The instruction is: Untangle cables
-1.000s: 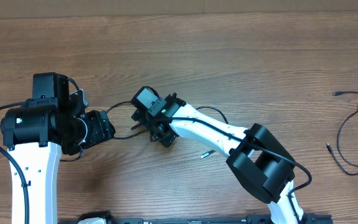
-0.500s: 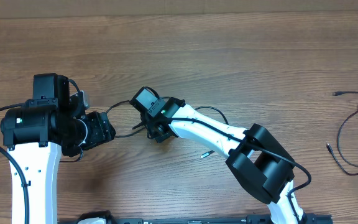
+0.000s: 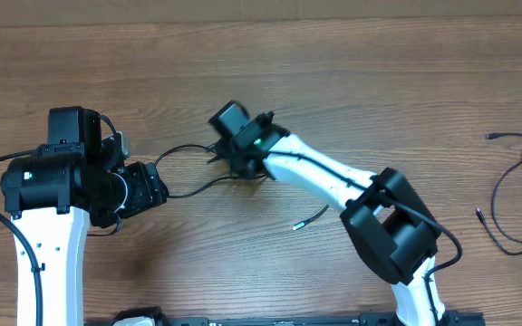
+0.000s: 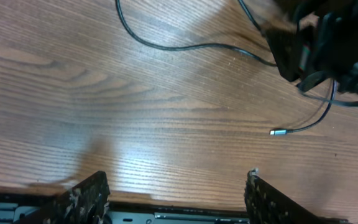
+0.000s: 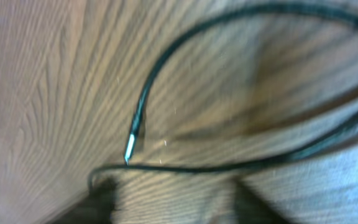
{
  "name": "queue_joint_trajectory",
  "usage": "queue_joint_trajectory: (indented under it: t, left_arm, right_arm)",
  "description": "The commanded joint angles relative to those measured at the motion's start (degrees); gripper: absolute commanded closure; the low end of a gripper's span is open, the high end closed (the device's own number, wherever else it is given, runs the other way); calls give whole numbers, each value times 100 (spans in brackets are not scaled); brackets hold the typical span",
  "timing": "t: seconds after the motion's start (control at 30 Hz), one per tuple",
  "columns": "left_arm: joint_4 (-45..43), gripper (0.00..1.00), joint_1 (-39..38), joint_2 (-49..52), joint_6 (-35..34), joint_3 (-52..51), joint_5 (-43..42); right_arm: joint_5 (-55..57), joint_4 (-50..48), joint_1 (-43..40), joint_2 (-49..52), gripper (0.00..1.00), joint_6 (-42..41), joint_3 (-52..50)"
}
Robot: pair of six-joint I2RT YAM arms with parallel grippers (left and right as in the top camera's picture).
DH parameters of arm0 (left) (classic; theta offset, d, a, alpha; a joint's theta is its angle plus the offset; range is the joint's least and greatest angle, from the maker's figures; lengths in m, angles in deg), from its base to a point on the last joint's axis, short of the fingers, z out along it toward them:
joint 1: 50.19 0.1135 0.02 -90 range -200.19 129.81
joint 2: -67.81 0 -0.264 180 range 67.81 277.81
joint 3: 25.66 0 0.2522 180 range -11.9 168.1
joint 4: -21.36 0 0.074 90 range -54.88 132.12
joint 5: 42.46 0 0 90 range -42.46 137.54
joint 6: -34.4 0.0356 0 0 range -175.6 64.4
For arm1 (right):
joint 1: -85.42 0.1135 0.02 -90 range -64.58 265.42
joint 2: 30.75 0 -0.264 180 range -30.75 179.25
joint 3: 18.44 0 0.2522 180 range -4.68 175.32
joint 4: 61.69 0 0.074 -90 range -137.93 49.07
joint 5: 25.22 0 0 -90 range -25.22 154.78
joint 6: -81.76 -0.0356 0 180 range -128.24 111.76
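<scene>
**Cables split between the centre and the far right**

On your left, the left gripper (image 3: 146, 188) sat over the wooden table (image 3: 352, 81). Its fingers (image 4: 86, 196) were spread wide, with only bare wood between them.

Just to its right, a thin black cable (image 3: 202, 187) snaked across the wood from beside that gripper to the right gripper (image 3: 241, 167) near the middle of the table.

The right wrist view was badly blurred. It showed a strand running across close in front of two dark shapes at the bottom edge, so you could not tell whether those fingers were apart or pinching the cord.

Further right, a silver plug tip (image 3: 297, 225) lay on the table beside the right arm.

At the far right, the other cables (image 3: 497, 199) lay in loose loops, well apart from both grippers.
</scene>
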Motion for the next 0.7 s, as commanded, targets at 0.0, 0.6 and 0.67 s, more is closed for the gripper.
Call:
queue_joint_trajectory:
  t: [0.0,0.6,0.67]
  left_arm:
    - [-59,30,-42,-9,-98,-9,-52]
    - [-11,30,-42,-9,-31,-9,-50]
    - [-11,30,-42,-9,-28,-9,-50]
  right_arm:
    - [-763,-52,-72,-103,5,118,17]
    - [-256,-487,415,-243,0,446,22]
    - [-199,-531,409,-313,0,704,26]
